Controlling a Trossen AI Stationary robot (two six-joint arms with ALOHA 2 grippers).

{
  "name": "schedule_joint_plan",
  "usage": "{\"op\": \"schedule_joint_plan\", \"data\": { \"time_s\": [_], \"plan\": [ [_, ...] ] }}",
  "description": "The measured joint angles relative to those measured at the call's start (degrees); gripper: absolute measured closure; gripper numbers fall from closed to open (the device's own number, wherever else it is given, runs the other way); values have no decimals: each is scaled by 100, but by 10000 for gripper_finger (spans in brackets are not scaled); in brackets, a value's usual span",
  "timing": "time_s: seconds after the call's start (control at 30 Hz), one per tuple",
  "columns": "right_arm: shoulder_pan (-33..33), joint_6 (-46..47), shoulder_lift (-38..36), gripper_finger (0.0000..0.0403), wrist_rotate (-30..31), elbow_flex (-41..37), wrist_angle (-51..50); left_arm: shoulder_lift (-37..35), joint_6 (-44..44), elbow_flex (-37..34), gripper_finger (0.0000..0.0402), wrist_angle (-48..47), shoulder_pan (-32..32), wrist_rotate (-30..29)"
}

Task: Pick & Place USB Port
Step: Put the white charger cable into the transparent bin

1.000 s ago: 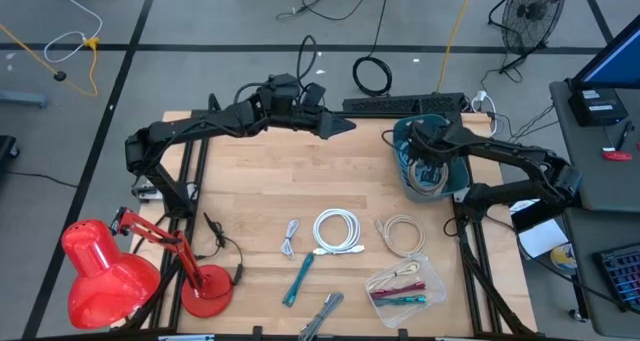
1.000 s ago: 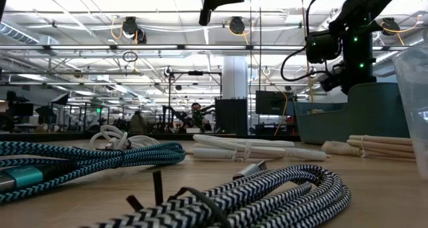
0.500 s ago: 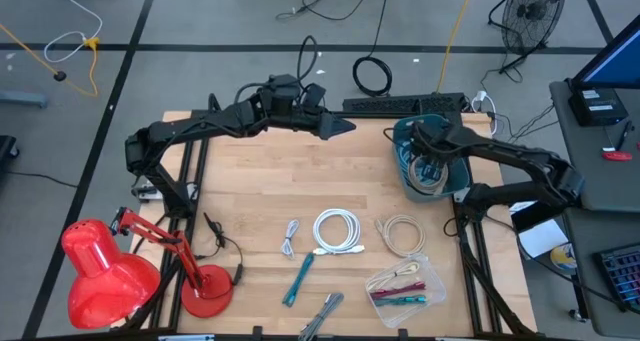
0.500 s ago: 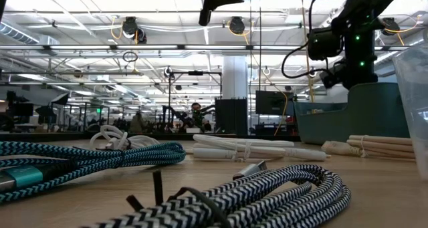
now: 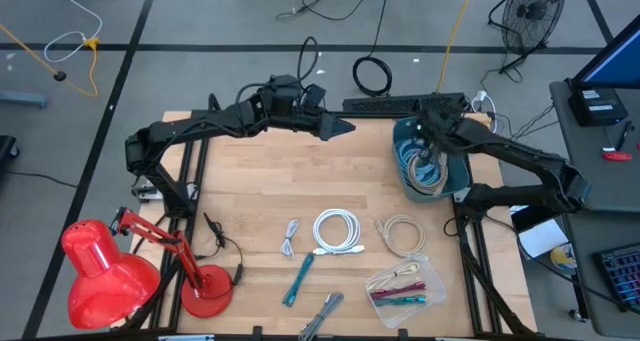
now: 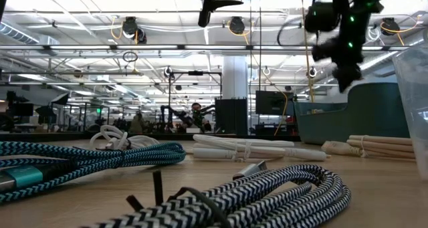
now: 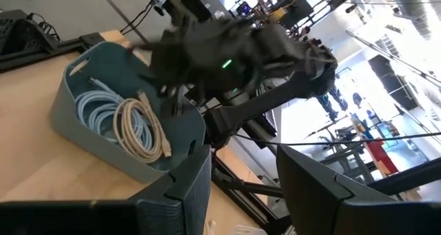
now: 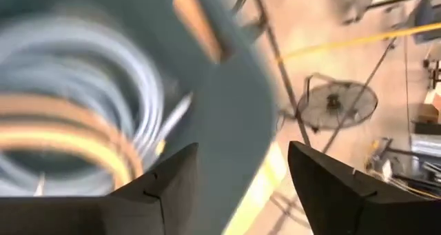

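Right gripper (image 5: 428, 141): it hangs above the teal bin at the table's far right, pointing down at its rim. Its two dark fingers (image 8: 165, 193) stand wide apart with nothing between them.
Teal bin (image 5: 455, 177): a blue-green tub with a handle slot in its wall. It sits on the wooden table near the right edge, directly under the right gripper.
Cables in the bin: a pale blue coil (image 7: 96, 111) and a beige coil (image 7: 141, 128) lie in the bin, the beige one partly on top of the blue. These are the USB cables placed so far.
Left gripper (image 5: 345, 127): it is raised above the far middle of the table, pointing toward the bin, well apart from it. Its fingers (image 7: 176, 193) stand partly apart and hold nothing.
White cable (image 5: 337, 231): a round coil lying on the near middle of the table.
Beige cable (image 5: 402, 235): a loose coil just to the right of the white cable.
Teal braided cable (image 5: 297, 279): a straight bundle nearer the front edge, left of the white cable.
Black-and-white braided cable (image 6: 267, 194): it lies closest to the low camera, filling the foreground.
Clear plastic tub: holds small cables, near the front right.
Red desk lamp (image 5: 105, 271): stands at the table's front left corner.
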Motion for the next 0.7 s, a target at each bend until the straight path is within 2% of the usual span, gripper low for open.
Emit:
{"op": "schedule_joint_plan", "data": {
  "time_s": [0.07, 0.13, 0.23, 0.33, 0.43, 0.57, 0.7],
  "plan": [
    [0, 91, -59, 185, -223, 331, 189, 0, 36, 0, 234, 2, 60, -5],
    [0, 432, -98, 188, -749, 684, 324, 0, 19, 0, 234, 6, 157, -7],
    [0, 1226, -155, 191, -2092, 1215, 383, 0, -124, 0, 234, 2, 339, 129],
    [1, 1977, -222, 191, -3669, 1493, 647, 0, -177, 0, 234, 5, 501, 574],
    [114, 2884, -312, 188, -4831, 1516, 1083, 0, -93, 0, 234, 4, 640, 1072],
    [483, 3856, -380, 190, -5714, 1431, 1597, 0, -45, 0, 234, 7, 825, 1873],
    [1125, 4293, -384, 192, -6125, 1339, 2089, -2, 238, 4, 234, -265, 850, 3238]
  ]
}}
